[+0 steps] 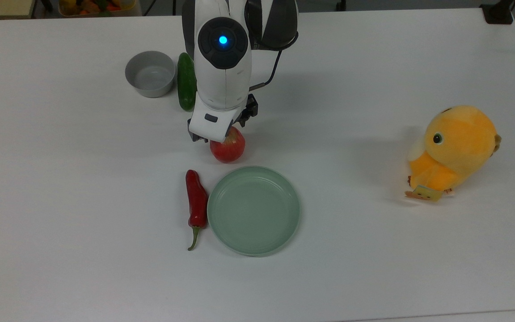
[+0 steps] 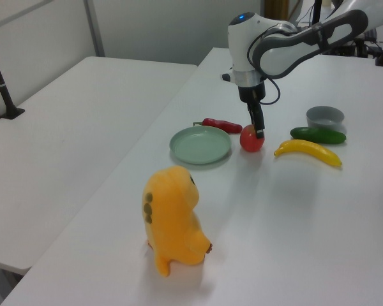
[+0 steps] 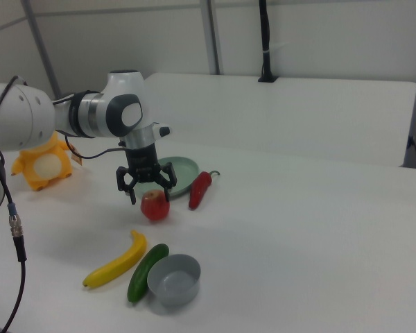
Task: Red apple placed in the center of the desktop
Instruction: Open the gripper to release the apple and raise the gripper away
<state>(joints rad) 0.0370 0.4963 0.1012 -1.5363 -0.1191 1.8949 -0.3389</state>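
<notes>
Top view: arm hides banana, covers red apple top.

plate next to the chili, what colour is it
Pale green, plain, no pattern; the plate shows best in the top view.

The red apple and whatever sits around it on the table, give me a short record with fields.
apple: red apple resting on the desktop
gripper: gripper open, fingers spread just above the apple
plate: green plate empty, close to the apple
chili: red chili pepper against the plate's rim on the top view's left
others: banana, cucumber, grey bowl, orange plush toy
</notes>
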